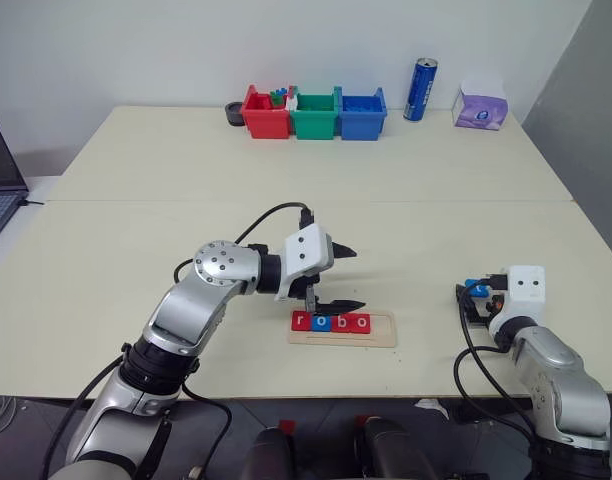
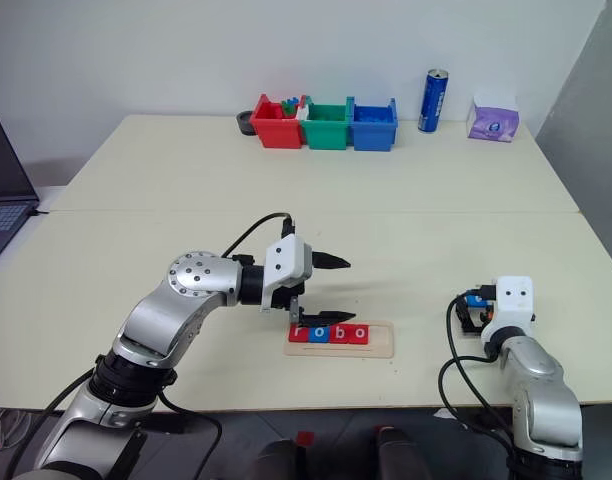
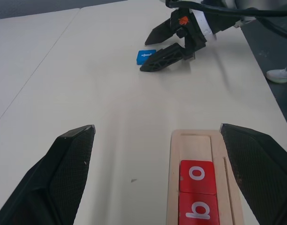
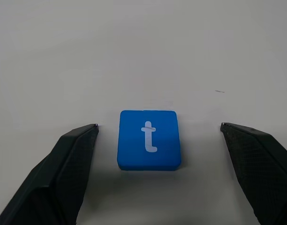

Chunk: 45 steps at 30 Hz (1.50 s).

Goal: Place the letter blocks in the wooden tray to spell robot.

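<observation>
- The wooden tray (image 1: 343, 329) lies near the front edge of the table (image 1: 286, 180), and four letter blocks sit in its groove reading r (image 1: 302, 321), o (image 1: 322, 322), b (image 1: 341, 322), o (image 1: 360, 322): red, blue, red, red.
- The slot at the tray's right end is bare, so by my reckoning four of five tiles are done and only the last letter is left.
- That last one, the blue t block (image 4: 149, 139), lies flat on the table well to the right of the tray, not yet picked up.
- The right gripper (image 4: 157, 136) hangs over it with its fingers spread wide, one on each side of the tile and touching neither edge.
- The left gripper (image 1: 338, 278) hovers just above the tray's left half, fingers also spread, holding nothing.
- The right wrist view is what makes the t readable; from the head views the tile is just a blue speck by the right hand.
- The left wrist view shows the empty slot beyond the final o, and the right gripper with the t tile further off.
- The head views alone take in the red, green and blue bins (image 1: 314, 113), a blue can (image 1: 420, 89) and a purple tissue pack (image 1: 480, 106) at the far edge.
</observation>
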Each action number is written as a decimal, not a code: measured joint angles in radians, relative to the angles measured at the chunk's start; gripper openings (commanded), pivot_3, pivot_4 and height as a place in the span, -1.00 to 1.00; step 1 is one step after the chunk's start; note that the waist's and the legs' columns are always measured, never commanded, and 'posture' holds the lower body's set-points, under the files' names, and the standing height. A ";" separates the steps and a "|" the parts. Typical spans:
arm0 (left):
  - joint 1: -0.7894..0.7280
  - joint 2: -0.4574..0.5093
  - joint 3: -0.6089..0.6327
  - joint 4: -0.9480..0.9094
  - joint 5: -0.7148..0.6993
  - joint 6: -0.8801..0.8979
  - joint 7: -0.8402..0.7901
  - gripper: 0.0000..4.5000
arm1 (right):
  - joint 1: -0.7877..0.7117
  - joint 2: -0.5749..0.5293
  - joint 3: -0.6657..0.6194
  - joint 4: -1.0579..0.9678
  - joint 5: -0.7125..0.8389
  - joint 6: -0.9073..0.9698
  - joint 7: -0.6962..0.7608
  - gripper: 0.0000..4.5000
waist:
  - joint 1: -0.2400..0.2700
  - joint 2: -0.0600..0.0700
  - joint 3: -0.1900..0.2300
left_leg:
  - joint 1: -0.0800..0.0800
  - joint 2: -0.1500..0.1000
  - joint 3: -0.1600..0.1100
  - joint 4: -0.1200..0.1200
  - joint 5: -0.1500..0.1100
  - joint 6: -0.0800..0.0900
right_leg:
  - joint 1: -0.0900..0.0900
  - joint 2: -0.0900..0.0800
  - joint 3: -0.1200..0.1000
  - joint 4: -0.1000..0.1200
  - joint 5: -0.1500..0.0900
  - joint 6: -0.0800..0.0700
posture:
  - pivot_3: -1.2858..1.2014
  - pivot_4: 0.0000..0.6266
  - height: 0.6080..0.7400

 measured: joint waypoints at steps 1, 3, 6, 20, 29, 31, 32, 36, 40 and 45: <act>0.000 0.000 0.000 0.000 0.000 0.002 0.000 1.00 | -0.005 0.000 0.000 0.000 0.002 0.010 -0.003 0.57 | 0.000 0.000 0.000 | 0.000 0.000 0.000 0.000 0.000 0.000 | 0.000 0.000 0.000 0.000 0.000 0.000 | 0.03 -0.52 1.00; 0.000 0.000 0.000 -0.001 -0.001 0.004 -0.001 1.00 | -0.007 -0.005 -0.002 0.000 0.007 0.024 -0.008 0.24 | 0.000 0.000 0.000 | 0.000 0.000 0.000 0.000 0.000 0.000 | 0.000 0.000 0.000 0.000 0.000 0.000 | 0.03 -0.52 1.00; 0.000 0.002 0.000 -0.001 -0.001 0.010 -0.001 1.00 | -0.003 -0.017 0.005 -0.006 0.009 0.034 -0.009 -0.23 | 0.001 0.000 0.000 | 0.000 0.000 0.000 0.000 0.000 0.000 | 0.000 0.000 0.000 0.000 0.000 0.000 | 0.03 -0.52 1.00; 0.028 0.078 0.002 0.005 -0.004 -0.012 -0.037 1.00 | 0.240 0.094 0.230 -0.412 0.013 0.208 -0.092 -0.35 | -0.001 0.000 0.000 | 0.000 0.001 -0.001 -0.001 0.000 0.000 | 0.000 0.000 -0.001 -0.001 -0.003 0.005 | 0.03 -0.52 1.00; 0.035 0.081 0.002 0.005 -0.004 -0.030 -0.048 1.00 | 0.245 0.199 0.323 -0.438 -0.022 0.222 -0.194 -0.35 | 0.000 0.000 0.000 | -0.001 0.001 -0.001 -0.001 0.000 0.000 | -0.001 0.000 -0.001 -0.001 -0.003 0.005 | 0.03 -0.52 1.00; 0.036 0.081 0.002 0.005 -0.004 -0.032 -0.049 1.00 | 0.241 0.220 0.328 -0.429 -0.023 0.222 -0.206 -0.35 | 0.000 0.000 0.000 | -0.001 0.001 -0.001 -0.001 0.000 0.000 | -0.001 0.000 -0.001 -0.001 -0.003 0.005 | 0.03 -0.52 1.00; 0.037 0.081 0.002 0.005 -0.004 -0.034 -0.049 1.00 | 0.241 0.228 0.329 -0.429 -0.023 0.222 -0.212 -0.19 | 0.000 0.000 0.000 | -0.001 0.001 -0.001 -0.001 0.000 0.000 | -0.001 0.000 -0.001 -0.001 -0.003 0.005 | 0.03 -0.52 1.00; 0.040 0.081 0.002 0.005 -0.004 -0.045 -0.050 1.00 | 0.245 0.267 0.337 -0.429 -0.022 0.213 -0.227 0.42 | 0.000 0.000 0.000 | -0.001 0.001 -0.001 -0.001 0.000 0.000 | -0.001 0.000 -0.001 -0.001 -0.003 0.005 | 0.03 -0.52 1.00; 0.048 0.081 0.002 0.005 -0.004 -0.051 -0.049 1.00 | 0.246 0.264 0.358 -0.427 -0.023 0.199 -0.228 0.98 | -0.001 0.000 0.000 | -0.001 0.001 -0.001 -0.001 0.000 0.000 | -0.001 0.000 -0.001 -0.001 -0.003 0.005 | 0.03 -0.52 1.00; 0.056 0.082 0.002 0.011 -0.003 -0.056 -0.049 1.00 | 0.214 0.210 0.338 -0.427 -0.048 0.157 -0.227 0.98 | -0.001 0.000 0.000 | -0.001 0.000 0.000 -0.001 0.000 0.000 | -0.001 0.000 0.000 -0.001 -0.003 0.005 | 0.03 -0.52 1.00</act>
